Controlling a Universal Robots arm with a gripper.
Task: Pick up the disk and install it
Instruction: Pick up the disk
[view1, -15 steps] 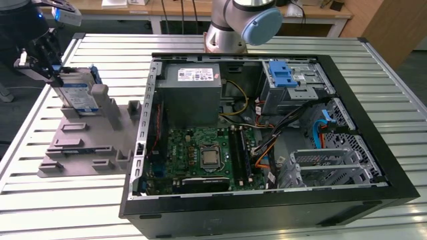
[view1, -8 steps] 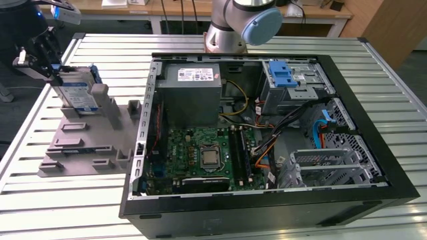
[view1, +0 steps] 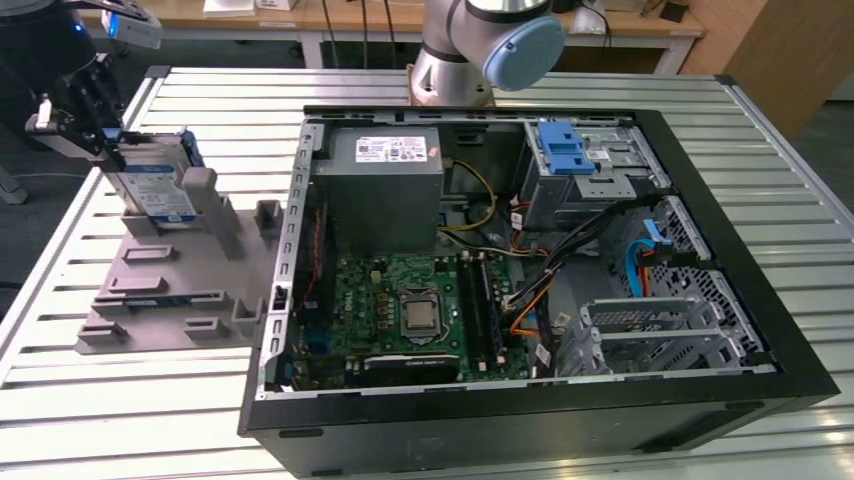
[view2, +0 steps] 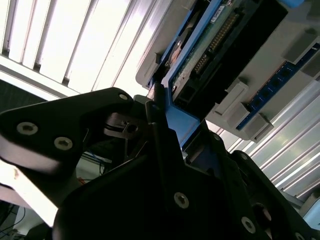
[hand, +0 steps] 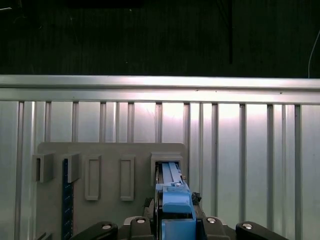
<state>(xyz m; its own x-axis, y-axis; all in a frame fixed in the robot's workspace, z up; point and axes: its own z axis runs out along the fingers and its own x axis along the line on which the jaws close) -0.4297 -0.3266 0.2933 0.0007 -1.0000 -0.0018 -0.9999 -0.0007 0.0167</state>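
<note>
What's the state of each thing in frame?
disk: upright in the holder's slot, not in the case.
gripper: at the disk's top end.
holder: flat on the table, beside the case.
case: lying on its side, panel off, inside exposed.
latch: sitting on top of the drive cage.

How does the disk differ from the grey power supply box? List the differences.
The disk stands on edge in a grey holder outside the case; the power supply box sits inside it. The disk is a thin slab, the power supply box a bulkier block. The disk has blue side rails; the power supply box is plain grey. Both carry a label.
</note>
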